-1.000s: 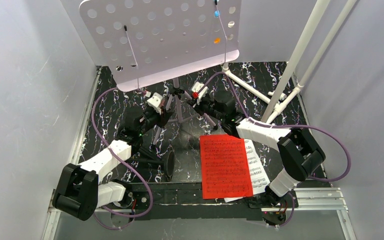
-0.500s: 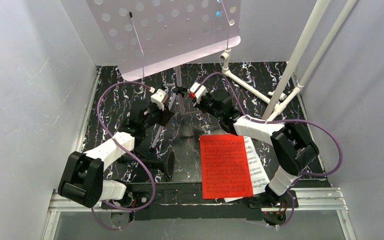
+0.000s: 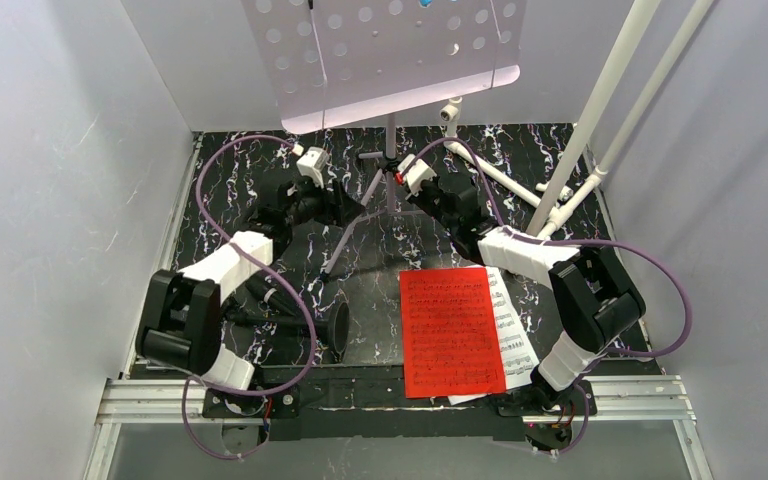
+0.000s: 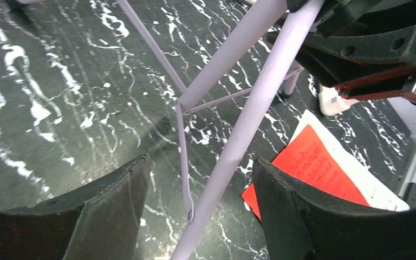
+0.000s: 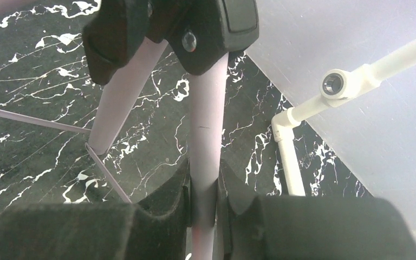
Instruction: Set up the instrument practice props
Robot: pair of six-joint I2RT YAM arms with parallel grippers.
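Right tool point(image 5: 203, 173): jaws shut tight on a lilac tube of the stand point(image 3: 400, 60), just under the black hub point(image 5: 195, 32); this grip likely keeps the stand upright. Left tool point(image 4: 200, 179): jaws apart, a leg point(image 4: 238, 135) running through the gap with neither pad touching it. That reads as a release or a regrip, with the right tool carrying the load. The stand is upright at the back middle of the counter point(image 3: 375, 300), tripod legs spread and the perforated desk high. Pages point(image 3: 452, 330): the red sheet lies flat on the near counter over a white one, right of centre and well apart from the desk, not yet placed. Microphone point(image 3: 338, 328): lies on its side near the left arm, round base toward the pages, not yet stood up. Pipe frame point(image 3: 600, 110) at the right rear, near the stand's legs; a leg could foul it.
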